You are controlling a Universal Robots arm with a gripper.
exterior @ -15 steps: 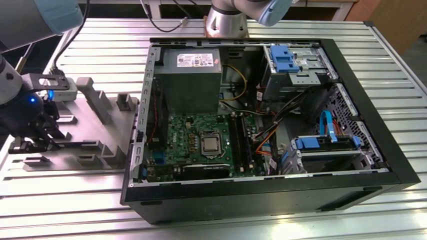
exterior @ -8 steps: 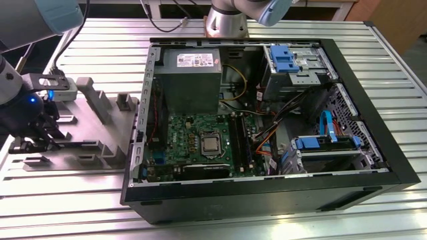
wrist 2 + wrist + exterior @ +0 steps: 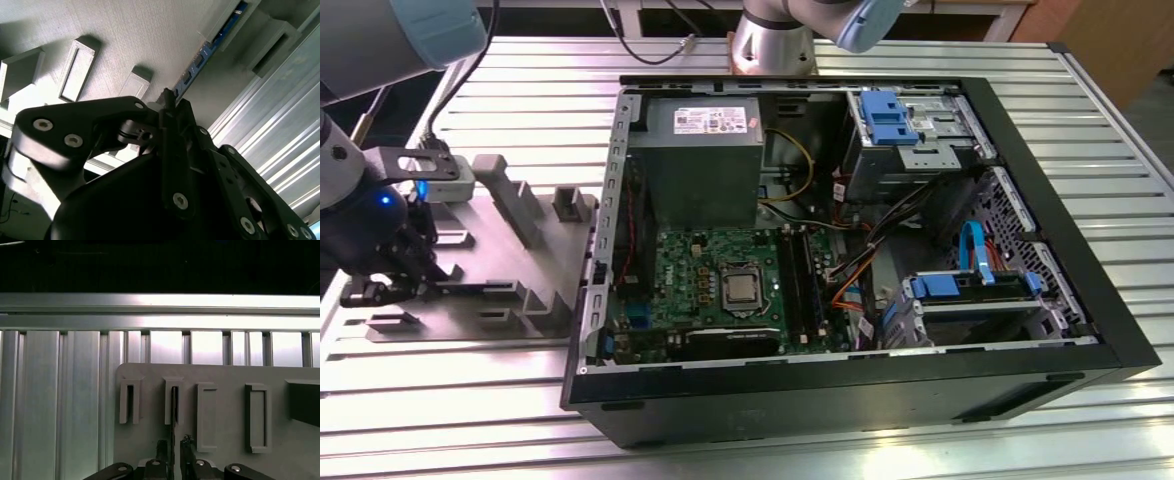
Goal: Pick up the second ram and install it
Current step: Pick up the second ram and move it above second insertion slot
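**Gripper at the fixture; second ram on edge in its holder**

Gripper (image 3: 169,100): black, with linked arms. It is low over the grey plastic fixture (image 3: 520,290) at the exterior view's left, outside the computer case (image 3: 1107,330). In both wrist views its tip sits at one end of the second ram (image 3: 200,57). Whether it clamps the stick or only straddles it cannot be told.

Second ram: thin, flat, dark blue-black stick with a row of chips along its face. It stands on edge on the fixture and runs away from the gripper. Its far end sits in the slot of a raised grey block (image 3: 235,22). In the first wrist view it appears edge-on as a dark line (image 3: 174,405) through one slotted block (image 3: 173,400), in line with the gripper (image 3: 174,455).

Fixture: flat grey plate with several upright slotted blocks in a row. It lies on the ribbed aluminium table (image 3: 454,400).

Computer case: black tower on its side, open, just beside the fixture. Inside are:
- a grey power-supply box (image 3: 700,170);
- a green motherboard (image 3: 707,270) with a processor socket (image 3: 742,290);
- long black memory slots (image 3: 801,275);
- a blue drive bracket (image 3: 887,115).
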